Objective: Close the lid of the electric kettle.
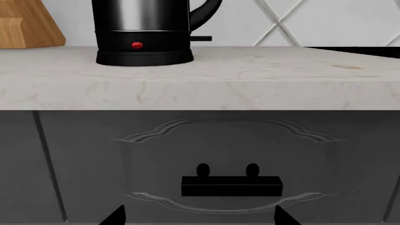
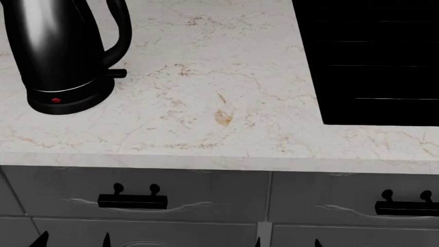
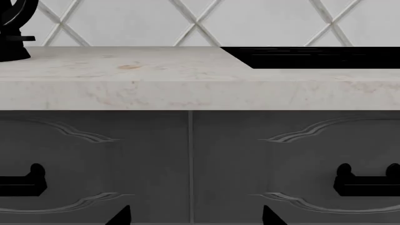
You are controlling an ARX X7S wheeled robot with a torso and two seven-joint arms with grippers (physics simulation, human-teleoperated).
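Note:
The electric kettle (image 2: 58,51) is a glossy black jug on a round base with a red light, standing at the far left of the marble counter (image 2: 205,113). Its top and lid are out of view in every frame. It also shows in the left wrist view (image 1: 142,33), and its handle edge in the right wrist view (image 3: 14,28). My left gripper (image 1: 198,218) is open and empty, low in front of a drawer, well below the kettle. My right gripper (image 3: 195,218) is open and empty, facing the cabinet fronts. Both gripper tips show at the head view's bottom edge: left (image 2: 72,241), right (image 2: 287,243).
A black cooktop (image 2: 370,56) is set into the counter at the right. Grey drawers with black handles (image 2: 132,200) run under the counter edge. A wooden block (image 1: 25,23) stands left of the kettle. A tiled wall is behind.

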